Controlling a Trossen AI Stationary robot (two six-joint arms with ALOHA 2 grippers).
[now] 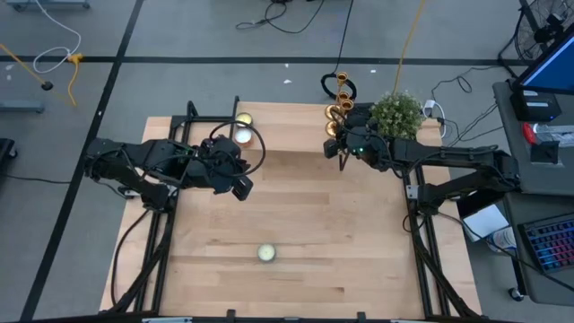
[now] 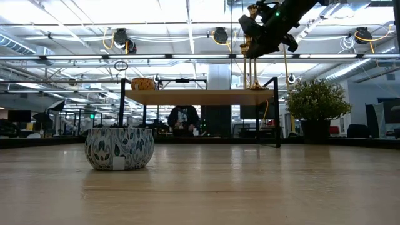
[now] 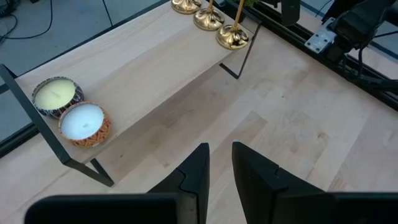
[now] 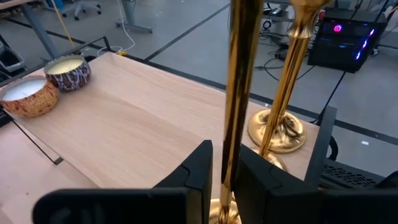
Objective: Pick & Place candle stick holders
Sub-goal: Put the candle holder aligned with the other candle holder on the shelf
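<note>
While our right gripper point(image 4: 222, 171) sits part open around a candlestick point(image 4: 239, 81) on the far shelf point(image 4: 137, 118), two more stand just beyond. Our left gripper point(image 3: 219, 168) waits left, nearly closed, empty.

A raised shelf point(image 1: 287, 130) spans the table's point(image 1: 296, 224) far edge. Two candle tins point(image 1: 240, 127) sit at its left end, three candle stick holders point(image 1: 339, 112) at its right (a plant point(image 1: 396, 114) beside them). Another tin point(image 1: 266, 253) sits on the table near the front.

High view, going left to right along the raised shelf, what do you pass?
Two candles → right gripper part open around the nearest of the candle stick holders → potted plant.
</note>
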